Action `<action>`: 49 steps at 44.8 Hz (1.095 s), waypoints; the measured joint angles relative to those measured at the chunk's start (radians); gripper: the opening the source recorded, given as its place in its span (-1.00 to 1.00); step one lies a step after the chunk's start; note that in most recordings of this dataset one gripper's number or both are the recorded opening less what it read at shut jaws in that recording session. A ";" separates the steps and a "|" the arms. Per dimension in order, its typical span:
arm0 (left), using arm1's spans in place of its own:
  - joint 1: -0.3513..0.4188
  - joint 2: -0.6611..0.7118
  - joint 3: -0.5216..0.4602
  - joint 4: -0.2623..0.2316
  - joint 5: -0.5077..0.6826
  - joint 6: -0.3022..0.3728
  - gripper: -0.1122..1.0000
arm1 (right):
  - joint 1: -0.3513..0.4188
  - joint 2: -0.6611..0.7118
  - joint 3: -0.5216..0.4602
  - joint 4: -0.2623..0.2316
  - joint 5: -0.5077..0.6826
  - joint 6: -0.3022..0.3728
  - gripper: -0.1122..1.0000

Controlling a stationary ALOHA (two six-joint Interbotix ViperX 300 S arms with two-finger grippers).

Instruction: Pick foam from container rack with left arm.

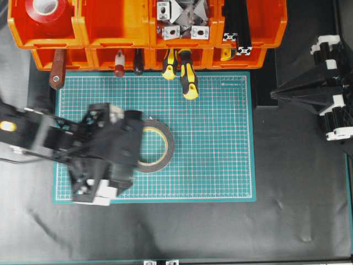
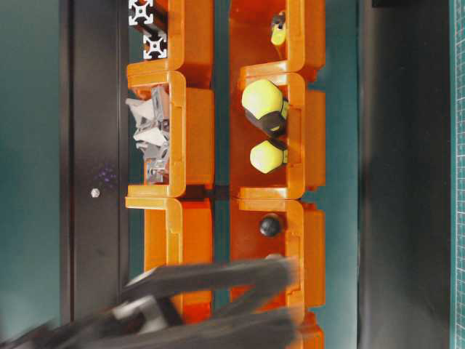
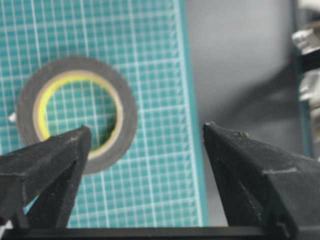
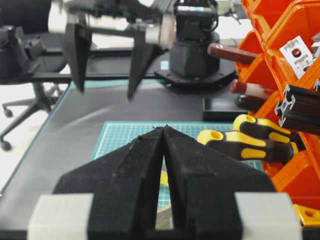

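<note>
Foam (image 1: 156,146) lies flat on the green cutting mat (image 1: 220,138), black ring face up with the yellow core showing inside it, and nothing grips it. Above it the left gripper (image 3: 145,131) has its fingers (image 3: 55,155) spread wide with empty air between them; in the left wrist view the ring sits under and just past one fingertip, while the other fingertip is over the dark tabletop beyond the mat's edge. In the overhead view the left arm (image 1: 83,149) covers the ring's left part. Well beyond the fingertips, along the far edge of the mat, stands the container rack (image 1: 146,33), its orange bins holding a red tape roll (image 1: 47,11), metal brackets (image 1: 182,19) and yellow-and-black screwdrivers (image 1: 185,72). The right gripper (image 4: 164,131) is well apart at the right side of the table, its fingers pressed together and holding nothing.
</note>
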 measured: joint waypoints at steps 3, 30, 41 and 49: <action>-0.003 -0.052 0.026 0.000 -0.026 -0.003 0.70 | -0.002 -0.003 0.000 0.000 0.000 0.012 -0.79; -0.025 -0.554 0.334 0.000 -0.350 0.170 0.65 | 0.000 -0.005 0.000 0.000 0.000 0.048 -0.79; -0.021 -0.756 0.446 0.000 -0.368 0.170 0.65 | 0.000 -0.008 0.000 0.002 0.000 0.048 -0.79; 0.017 -0.888 0.508 0.000 -0.373 0.170 0.64 | 0.000 -0.009 0.000 0.000 0.000 0.048 -0.79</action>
